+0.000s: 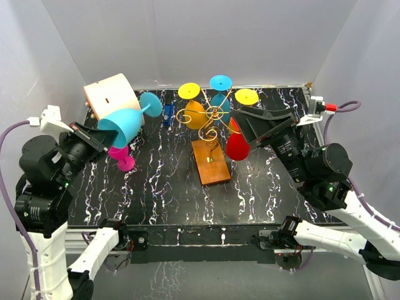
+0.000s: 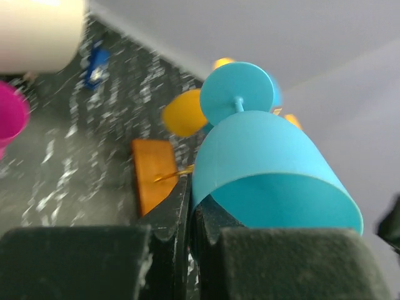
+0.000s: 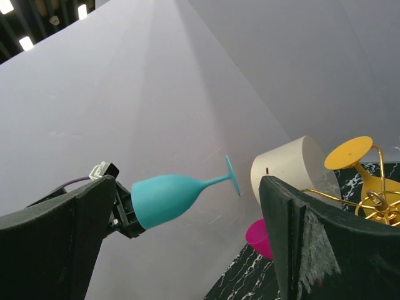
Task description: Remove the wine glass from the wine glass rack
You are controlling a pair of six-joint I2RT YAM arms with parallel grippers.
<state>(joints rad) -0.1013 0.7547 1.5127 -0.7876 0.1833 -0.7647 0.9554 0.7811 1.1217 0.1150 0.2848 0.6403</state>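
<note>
While my left gripper [image 2: 190, 195] is clenched on the rim of the teal wine glass [image 2: 269, 162], the glass lies sideways in the air. Its bowl sits at my fingertips, and its stem and foot point away from them.

Status of the held item:
- The teal wine glass touches nothing but my left fingers [image 2: 169, 212]. No wire of the wine glass rack [image 1: 214, 114] is in contact with it.
- The rack stands well ahead of my left fingertips, beyond the foot of the glass.
- A magenta glass [image 1: 120, 155] stands upright on the table [image 1: 162, 187] below my left fingers and slightly to one side.

Status of the other arm:
- My right gripper [image 1: 245, 125] is released, jaws spread wide and holding nothing.
- Its fingers stand just beside the rack, close to a red glass [image 1: 237, 149] that hangs there. Whether they touch that glass cannot be determined.

Progress assessment:
- Removal of this glass appears complete, since it is clear of the rack and carried free.
- What I judge to be left is setting it down on the table near my left fingers, then opening them.
- Several glasses hang on the rack. The task sentence does not say whether they also come off.
</note>
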